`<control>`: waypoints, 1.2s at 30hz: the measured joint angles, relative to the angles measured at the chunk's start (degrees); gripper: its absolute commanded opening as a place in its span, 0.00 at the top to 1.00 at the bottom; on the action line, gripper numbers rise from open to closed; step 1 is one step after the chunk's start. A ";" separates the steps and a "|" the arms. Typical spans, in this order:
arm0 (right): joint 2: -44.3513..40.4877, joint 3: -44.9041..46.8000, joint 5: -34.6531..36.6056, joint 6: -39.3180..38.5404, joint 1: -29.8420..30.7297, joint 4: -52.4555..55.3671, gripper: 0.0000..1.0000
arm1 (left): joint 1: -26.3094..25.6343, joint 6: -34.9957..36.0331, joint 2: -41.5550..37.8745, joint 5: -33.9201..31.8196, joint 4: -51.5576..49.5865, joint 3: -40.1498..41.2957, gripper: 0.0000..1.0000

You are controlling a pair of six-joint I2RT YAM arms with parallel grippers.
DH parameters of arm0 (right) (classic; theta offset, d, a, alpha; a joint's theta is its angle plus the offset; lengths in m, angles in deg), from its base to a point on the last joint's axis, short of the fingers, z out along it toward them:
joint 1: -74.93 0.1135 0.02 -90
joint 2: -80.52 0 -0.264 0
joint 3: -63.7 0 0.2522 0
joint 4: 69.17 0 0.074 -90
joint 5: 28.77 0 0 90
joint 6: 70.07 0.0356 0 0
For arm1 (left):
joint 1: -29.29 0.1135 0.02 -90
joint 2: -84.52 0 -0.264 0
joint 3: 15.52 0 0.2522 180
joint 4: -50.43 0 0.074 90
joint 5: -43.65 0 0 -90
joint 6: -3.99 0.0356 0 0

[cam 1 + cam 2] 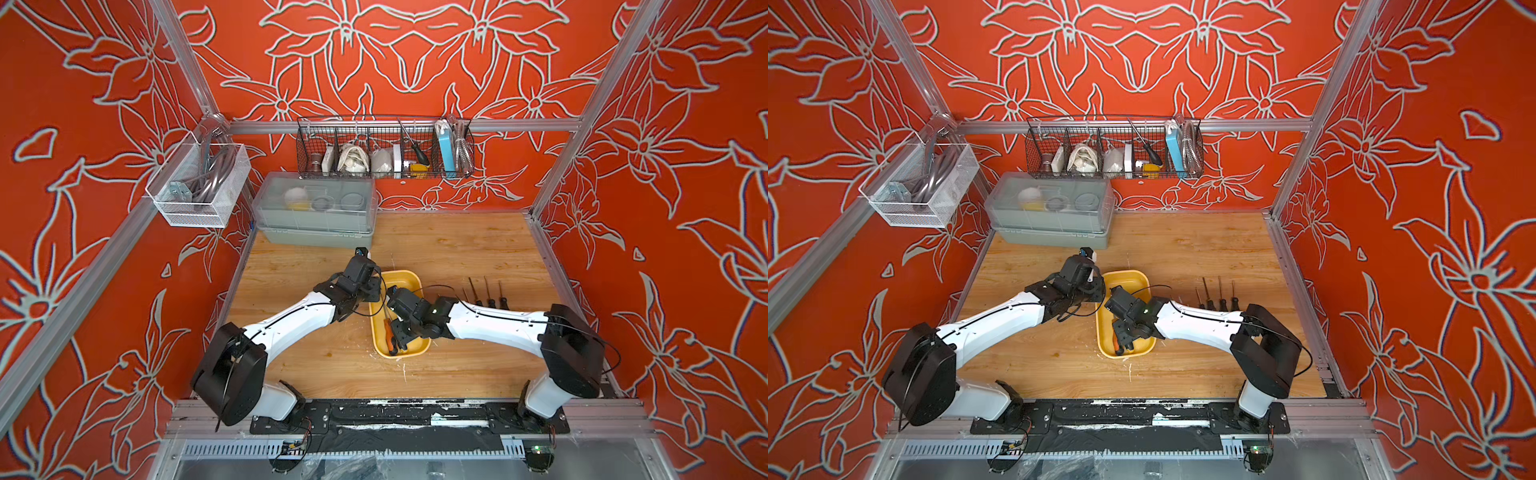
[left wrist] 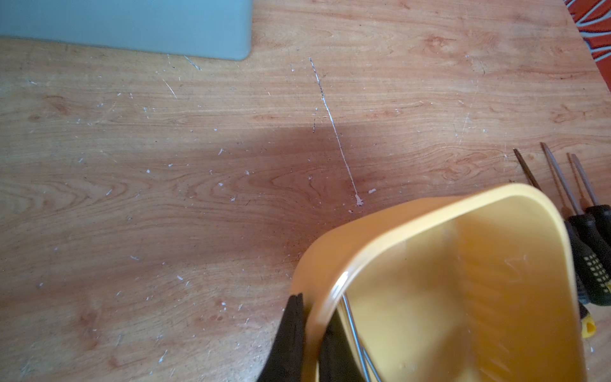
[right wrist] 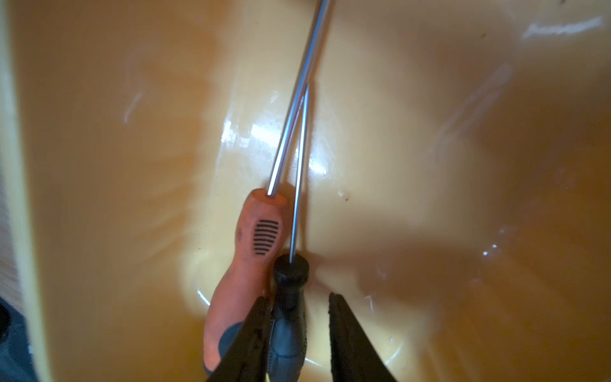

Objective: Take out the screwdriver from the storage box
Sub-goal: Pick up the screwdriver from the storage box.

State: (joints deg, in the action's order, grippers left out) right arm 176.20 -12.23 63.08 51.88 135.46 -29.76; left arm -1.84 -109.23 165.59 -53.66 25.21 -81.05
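Note:
The storage box (image 1: pixel 401 273) (image 1: pixel 1125 273) is a shallow yellow tray in the middle of the wooden table. Two screwdrivers lie in it side by side: an orange-handled one (image 3: pixel 254 238) (image 1: pixel 390 334) and a black-handled one (image 3: pixel 291 274), their metal shafts crossing. My right gripper (image 3: pixel 296 297) (image 1: pixel 399 338) reaches down into the tray, jaws open astride the black handle; one finger touches it, the other stands off with a gap. My left gripper (image 2: pixel 314 307) (image 1: pixel 376 291) is shut on the tray's left rim (image 2: pixel 429 205), one finger outside and one inside.
Several dark-handled screwdrivers (image 1: pixel 490 297) lie in a row on the table right of the tray. A grey box with a translucent lid (image 1: pixel 316 216) stands at the back left. A black wire basket (image 1: pixel 384 149) and a white mesh basket (image 1: pixel 199 183) hang on the walls.

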 measured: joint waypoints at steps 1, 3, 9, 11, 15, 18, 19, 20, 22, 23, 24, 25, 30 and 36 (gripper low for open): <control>0.28 0.00 0.00 0.00 0.00 0.00 0.66 | 0.00 0.00 0.00 0.02 -0.02 0.00 1.00; 0.57 0.00 0.04 -0.02 0.00 0.00 0.66 | 0.00 0.00 0.00 0.00 0.00 0.00 1.00; 1.92 0.00 0.11 -0.04 0.00 -0.07 0.67 | 0.00 0.04 0.00 -0.02 -0.02 0.00 1.00; 3.04 0.00 0.37 -0.07 0.00 0.02 0.67 | 0.00 0.04 0.00 0.02 -0.02 0.00 1.00; 4.24 0.00 0.98 -0.09 0.00 0.20 0.68 | 0.00 0.20 0.00 -0.24 -0.04 0.00 1.00; 4.55 0.00 1.20 -0.13 -0.02 0.52 0.69 | 0.00 0.26 0.00 -0.33 -0.04 0.00 1.00; 4.70 0.00 1.22 -0.13 -0.02 0.52 0.70 | 0.00 0.28 0.00 -0.37 -0.07 0.00 1.00; 4.85 0.00 1.27 -0.17 -0.02 0.55 0.71 | 0.00 0.28 0.00 -0.46 -0.09 0.00 1.00; 5.03 -0.07 1.38 -0.33 -0.02 0.68 0.75 | 0.02 0.33 0.00 -0.59 -0.13 0.00 1.00; 5.11 -0.13 1.46 -0.48 -0.04 0.81 0.77 | 0.02 0.37 0.00 -0.66 -0.15 0.00 1.00; 5.16 -0.24 1.55 -0.46 -0.07 0.92 0.79 | 0.02 0.39 0.00 -0.72 -0.20 0.00 1.00; 5.27 -0.44 1.57 -0.57 -0.09 1.01 0.82 | 0.02 0.44 0.00 -0.79 -0.20 0.00 1.00; 5.40 -0.70 1.60 -0.63 -0.11 1.07 0.90 | 0.02 0.48 0.00 -1.05 -0.20 0.00 1.00; 5.07 -0.70 1.57 -0.44 -0.13 1.14 0.99 | 0.02 0.46 0.00 -1.05 -0.15 0.00 1.00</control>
State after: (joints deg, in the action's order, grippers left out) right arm 181.27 -12.93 64.65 51.44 135.33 -28.62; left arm -1.82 -108.77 165.59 -54.71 25.05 -81.05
